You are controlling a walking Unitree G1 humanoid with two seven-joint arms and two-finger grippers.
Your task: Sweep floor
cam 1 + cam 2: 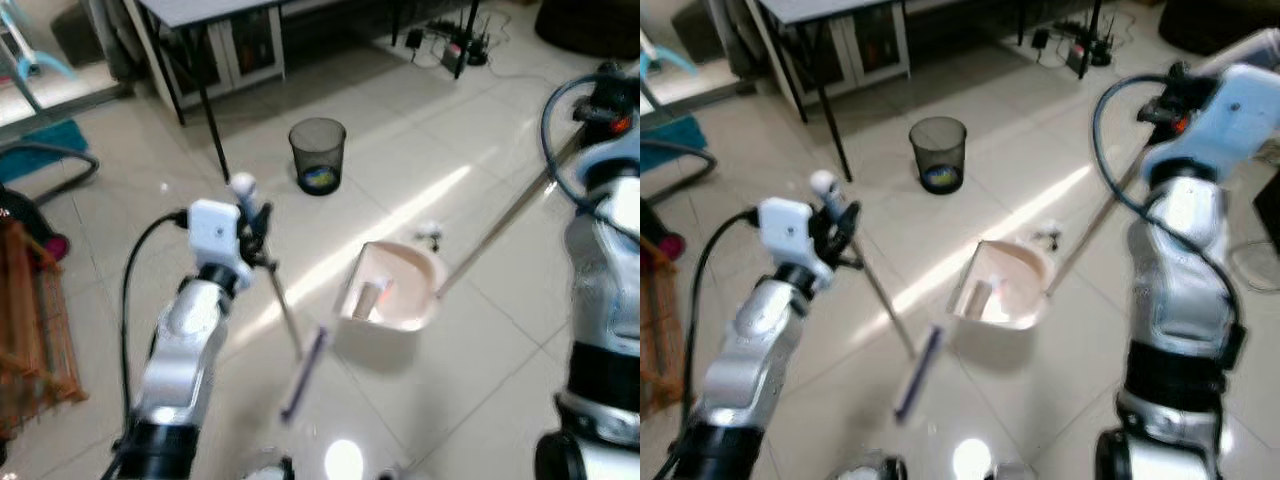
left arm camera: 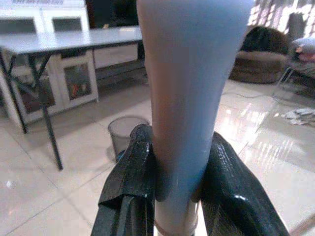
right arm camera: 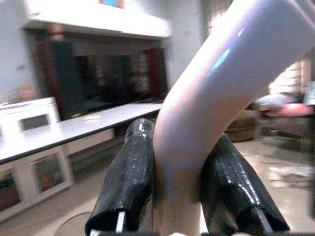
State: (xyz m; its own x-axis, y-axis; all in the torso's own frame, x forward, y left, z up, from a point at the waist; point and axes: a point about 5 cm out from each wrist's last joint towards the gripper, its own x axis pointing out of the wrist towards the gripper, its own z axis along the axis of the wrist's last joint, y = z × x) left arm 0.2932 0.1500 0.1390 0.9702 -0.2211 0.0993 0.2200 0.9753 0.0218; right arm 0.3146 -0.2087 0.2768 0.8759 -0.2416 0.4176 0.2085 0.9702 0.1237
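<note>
Floor tiles, glossy and pale, carried a small scrap of debris just beyond the cream plastic dustpan, with a black mesh wastebasket farther back by the table legs. On the left, the left gripper was clamped on the pale handle of the thin-shafted broom, whose purple head rested near the pan; on the right, the right gripper was closed around the dustpan's long handle. Sweeping seemed in progress, and the next step likely needed the loaded dustpan carried to the wastebasket to empty it.
</note>
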